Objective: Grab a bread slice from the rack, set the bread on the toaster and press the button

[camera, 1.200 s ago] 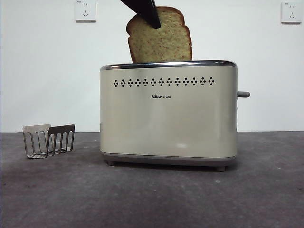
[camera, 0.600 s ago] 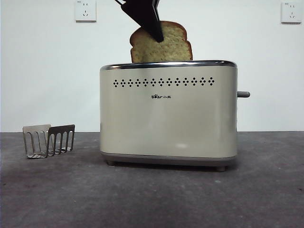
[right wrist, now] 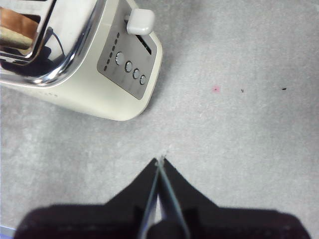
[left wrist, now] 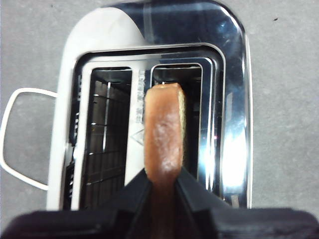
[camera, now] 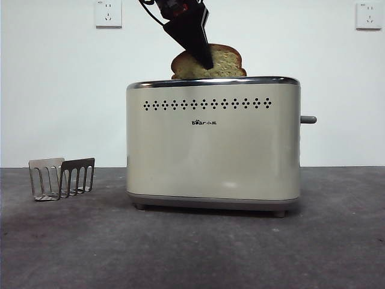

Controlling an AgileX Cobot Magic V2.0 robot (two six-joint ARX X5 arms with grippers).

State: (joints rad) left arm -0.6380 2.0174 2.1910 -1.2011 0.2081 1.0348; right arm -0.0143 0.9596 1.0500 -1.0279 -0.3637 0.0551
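Note:
The cream toaster (camera: 213, 144) stands mid-table. The slice of bread (camera: 224, 63) is partly sunk into one of its two slots, and only its rounded top shows above the chrome rim. My left gripper (camera: 201, 51) comes down from above and is shut on the bread's crust (left wrist: 163, 134), seen in the left wrist view with the jaws (left wrist: 163, 186) clamped on both sides. The rack (camera: 62, 178) stands empty to the left of the toaster. The button (camera: 308, 120) sticks out of the toaster's right end. My right gripper (right wrist: 160, 162) hangs shut over bare table near that end, with the button (right wrist: 139, 21) ahead of it.
A white cord (left wrist: 15, 149) loops on the table behind the toaster. Two wall sockets (camera: 108, 13) (camera: 368, 15) sit high on the white wall. Grey table (camera: 192, 253) stretches in front of the toaster.
The left gripper has lowered the bread steadily into the toaster slot, so less of the slice shows above the rim. More of the gripper has come into the front view.

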